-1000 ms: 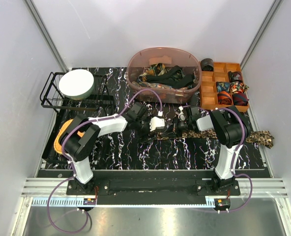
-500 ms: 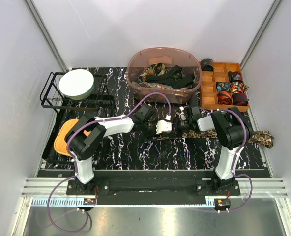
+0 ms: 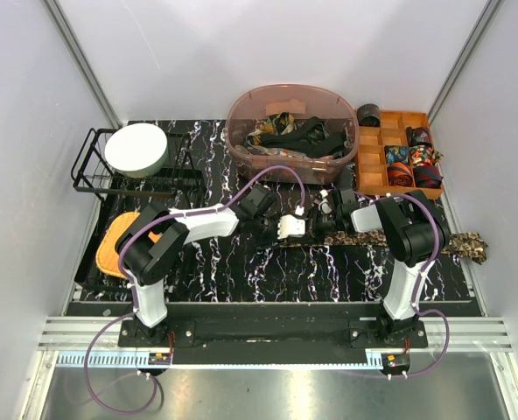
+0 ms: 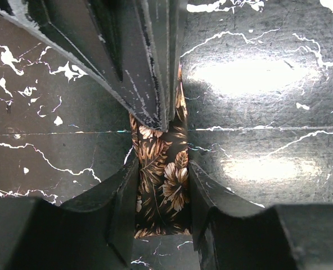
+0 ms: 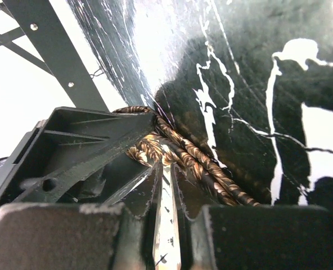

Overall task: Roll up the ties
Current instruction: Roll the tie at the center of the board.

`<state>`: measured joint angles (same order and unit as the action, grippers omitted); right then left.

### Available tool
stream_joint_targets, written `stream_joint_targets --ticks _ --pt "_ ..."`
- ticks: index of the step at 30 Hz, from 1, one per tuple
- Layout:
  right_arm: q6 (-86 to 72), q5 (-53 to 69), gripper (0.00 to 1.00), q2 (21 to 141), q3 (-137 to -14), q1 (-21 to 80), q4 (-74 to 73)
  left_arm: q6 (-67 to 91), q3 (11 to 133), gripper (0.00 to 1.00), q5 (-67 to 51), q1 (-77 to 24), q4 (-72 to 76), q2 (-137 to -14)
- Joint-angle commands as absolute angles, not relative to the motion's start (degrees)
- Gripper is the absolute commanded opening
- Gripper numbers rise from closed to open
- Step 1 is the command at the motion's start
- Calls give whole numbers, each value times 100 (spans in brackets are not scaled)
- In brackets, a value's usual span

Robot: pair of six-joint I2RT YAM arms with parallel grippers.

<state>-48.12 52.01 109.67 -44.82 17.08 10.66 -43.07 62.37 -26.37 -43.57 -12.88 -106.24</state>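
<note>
LEFT: left gripper (image 4: 162,169) jaws hug both edges of the brown floral tie (image 4: 161,197), squeezing or just steadying, can't tell | RIGHT: right gripper (image 5: 165,171) jaws near-together, nipping its folded end, likely to start the roll | TIE: mid-table on the marbled table (image 3: 241,262), tail trailing right.

- The right hand (image 5: 166,171) fills the bottom edge, and its dark fingers (image 5: 234,230) stand almost together with a thin bright slit between them.
- A brown-and-tan tie (image 5: 206,163) is bunched in twisted folds at their tips and trails off to the lower right. Whether it is pinched, I can't tell.
- The left hand (image 5: 141,140), black plastic, presses against the bunch from the left.
- All of this sits on a black bench (image 5: 256,84) with white veins and glare.
- A black bar (image 5: 48,45) with screws crosses the upper left.
</note>
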Motion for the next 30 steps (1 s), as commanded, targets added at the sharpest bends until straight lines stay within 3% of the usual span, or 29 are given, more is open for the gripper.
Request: stream_joint_targets --ticks 1,8,13,16,20,30 --pt "-4939 5317 15 10855 -4702 1679 1134 -4474 6187 40 -2215 -4359 -1512 -10600" --pt "-4386 4896 11 11126 -4808 1687 572 -4412 6240 42 -2188 -4368 -1521 -10643" --pt "-4140 4738 5 11460 -4825 1687 361 -4176 6354 59 -2162 -4333 -1600 -10661" --pt "-4043 4649 4 11592 -4834 1679 325 -3780 6407 77 -2197 -4219 -1582 -10521" --pt "-4061 4623 3 11716 -4869 1670 325 -3323 6284 78 -2722 -3903 -1538 -10284" --pt "-3999 4535 1 11751 -4904 1670 229 -3401 6346 67 -3111 -3832 -1555 -10371"
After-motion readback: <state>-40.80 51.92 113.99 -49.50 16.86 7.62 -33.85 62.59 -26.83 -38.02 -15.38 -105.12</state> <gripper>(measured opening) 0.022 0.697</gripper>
